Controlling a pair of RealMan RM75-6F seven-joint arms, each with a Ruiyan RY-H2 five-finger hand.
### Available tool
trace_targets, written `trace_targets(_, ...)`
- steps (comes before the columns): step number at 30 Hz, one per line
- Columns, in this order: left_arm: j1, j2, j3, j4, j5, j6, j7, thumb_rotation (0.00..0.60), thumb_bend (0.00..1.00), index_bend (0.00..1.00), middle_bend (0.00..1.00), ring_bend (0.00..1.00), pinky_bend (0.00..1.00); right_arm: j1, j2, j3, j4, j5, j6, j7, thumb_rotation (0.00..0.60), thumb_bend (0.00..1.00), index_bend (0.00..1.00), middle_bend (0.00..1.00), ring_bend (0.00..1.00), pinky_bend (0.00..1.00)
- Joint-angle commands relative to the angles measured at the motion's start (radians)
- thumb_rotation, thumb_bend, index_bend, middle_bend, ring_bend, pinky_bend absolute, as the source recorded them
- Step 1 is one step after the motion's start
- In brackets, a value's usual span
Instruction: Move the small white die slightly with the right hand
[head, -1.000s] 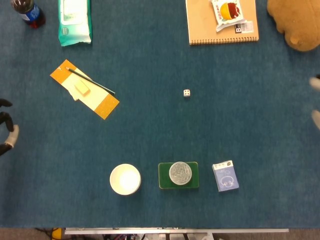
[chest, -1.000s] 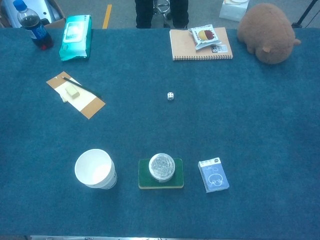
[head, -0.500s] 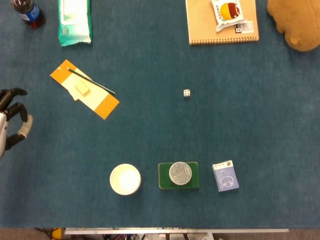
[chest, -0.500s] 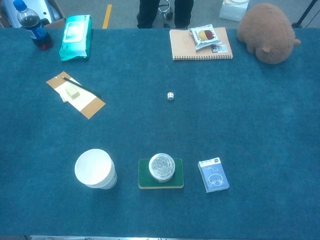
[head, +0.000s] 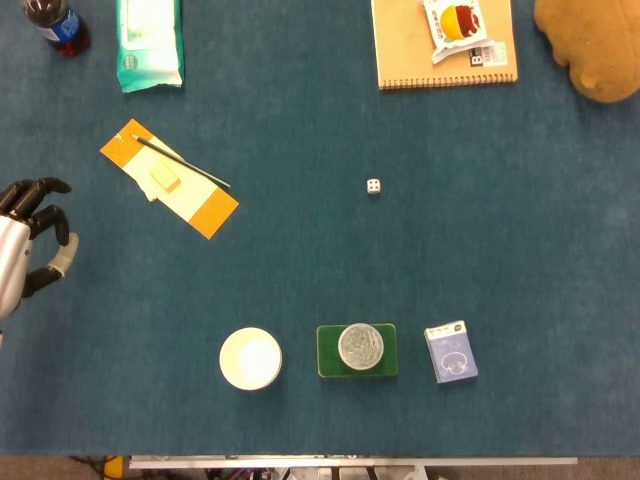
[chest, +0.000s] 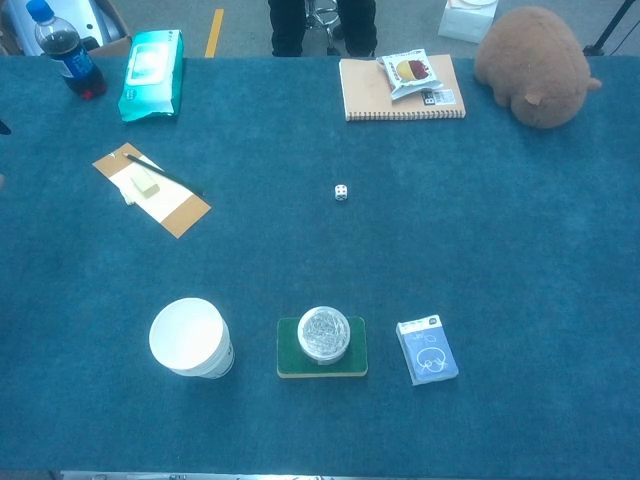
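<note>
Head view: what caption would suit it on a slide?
Small white die alone mid-table, left hand open at the edge.

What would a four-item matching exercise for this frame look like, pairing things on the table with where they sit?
Things:
1. small white die
2. white cup
3. snack packet
4. pencil

Places:
A. on the spiral notebook
B. across the orange and cream card
C. alone on bare cloth, mid-table
D. near edge, left of the green pad

Pairs: 1-C, 2-D, 3-A, 4-B
</note>
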Motion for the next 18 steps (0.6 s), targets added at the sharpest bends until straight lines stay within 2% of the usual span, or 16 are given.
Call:
trace_targets(1,0.005,0.003,0.005,-0.004,-0.005,0.0,0.002,0.6,0.4,0.34,0.33,0.33,0.52,0.0,-0.001,0.009,0.002,-0.006,-0.008,0.004,0.6,0.26,0.49,0.41,0.27,0.31)
trace_targets(18,0.02,0.007,0.018,-0.03,-0.027,0.0,0.016,0.6,0.4,0.35,0.33,0.33,0.52,0.012,0.004,0.049,0.004,-0.031,-0.062,0.047,0.6,0.26,0.49,0.41,0.27,0.31)
